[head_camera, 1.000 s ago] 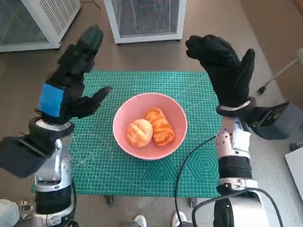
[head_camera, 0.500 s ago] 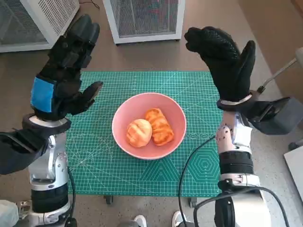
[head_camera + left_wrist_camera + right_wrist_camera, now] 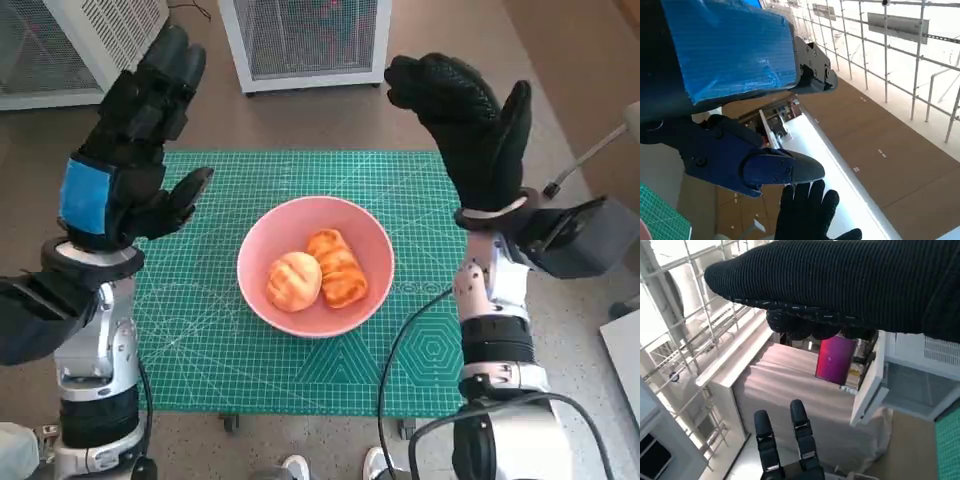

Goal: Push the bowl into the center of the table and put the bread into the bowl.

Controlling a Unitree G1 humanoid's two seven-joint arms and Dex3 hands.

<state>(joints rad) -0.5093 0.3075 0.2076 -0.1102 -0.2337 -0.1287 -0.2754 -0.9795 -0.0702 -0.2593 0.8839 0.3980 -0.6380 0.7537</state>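
Head view steeply down on table (image 3: 200,340), wrist views aimed upward, roomward

A green cutting mat with white grid lines (image 3: 200,330) covers the small table in the middle of the picture. Around it lies a smooth brown floor (image 3: 60,160). Two white cabinets with wire mesh fronts stand along the top edge, one at the upper left (image 3: 70,40) and one at the top middle (image 3: 310,35).

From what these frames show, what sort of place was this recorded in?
Probably a robotics lab or workshop, not a kitchen. A green cutting mat covers the small table, white mesh-fronted cabinets stand on the floor beyond it, and the left wrist view shows a bright wall with a metal grille.
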